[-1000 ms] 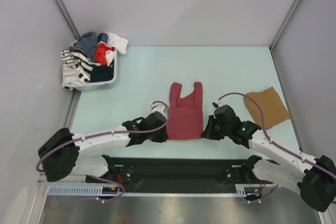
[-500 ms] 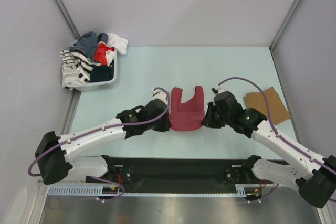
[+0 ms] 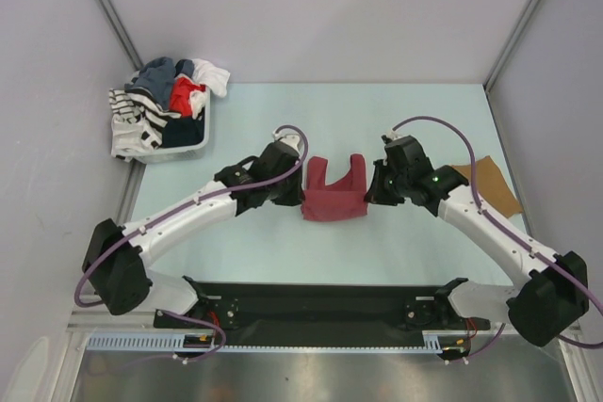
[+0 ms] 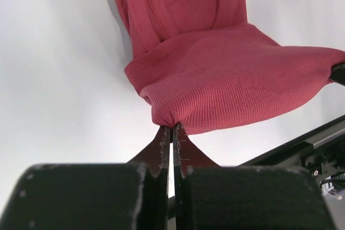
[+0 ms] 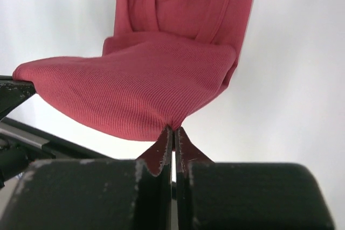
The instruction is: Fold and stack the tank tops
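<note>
A dark maroon red tank top lies at the table's middle, its hem end lifted and doubled back over the body toward the straps. My left gripper is shut on the hem's left corner. My right gripper is shut on the hem's right corner. The lifted cloth sags between the two corners, and the straps rest flat on the table beyond. A tan-brown tank top lies folded at the right, partly hidden behind my right arm.
A white basket heaped with mixed clothes stands at the far left corner. Grey walls close in the table on three sides. A black rail runs along the near edge by the arm bases.
Both grippers have carried the maroon top's hem away from the near edge toward the straps, so the spread-out top is now doubled over and shorter. The arms have stretched further out.
</note>
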`<state>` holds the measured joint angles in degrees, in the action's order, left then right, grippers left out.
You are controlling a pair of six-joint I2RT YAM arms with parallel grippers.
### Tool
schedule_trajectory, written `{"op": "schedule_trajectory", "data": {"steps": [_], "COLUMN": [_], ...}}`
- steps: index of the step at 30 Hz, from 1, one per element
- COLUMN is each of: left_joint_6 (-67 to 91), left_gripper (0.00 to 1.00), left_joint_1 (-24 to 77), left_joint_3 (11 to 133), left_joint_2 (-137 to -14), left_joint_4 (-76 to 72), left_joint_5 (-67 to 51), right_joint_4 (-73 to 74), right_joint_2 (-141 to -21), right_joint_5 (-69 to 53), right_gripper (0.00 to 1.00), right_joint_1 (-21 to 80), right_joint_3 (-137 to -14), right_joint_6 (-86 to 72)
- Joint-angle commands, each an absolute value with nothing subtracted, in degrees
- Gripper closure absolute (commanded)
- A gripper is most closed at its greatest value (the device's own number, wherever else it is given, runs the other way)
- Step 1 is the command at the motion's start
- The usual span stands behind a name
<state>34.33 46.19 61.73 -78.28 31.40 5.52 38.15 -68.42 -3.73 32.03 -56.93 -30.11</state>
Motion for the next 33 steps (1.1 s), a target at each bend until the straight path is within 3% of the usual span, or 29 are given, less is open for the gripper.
{"op": "schedule_trajectory", "data": {"steps": [1,33], "left_joint_6": [30.9,25.8], "left_gripper": [1.00,1.00], "left_joint_1": [43.3,31.4], "left_joint_3": [65.9,90.4], "left_joint_2": [-80.9,-108.2], "left_joint_4": [30.8,32.7], "left_joint_5": [2.4,-6.3], "right_joint_4": [35.8,30.1], "right_joint_2": [-70.9,-99.6], "right_joint_5": [-5.4,-10.8], "right_gripper": [0.99,1.00], "right_joint_1": [29.8,19.5], "right_joint_3": [-60.5,-80.7], "right_joint_6": [-27.2,-25.2]}}
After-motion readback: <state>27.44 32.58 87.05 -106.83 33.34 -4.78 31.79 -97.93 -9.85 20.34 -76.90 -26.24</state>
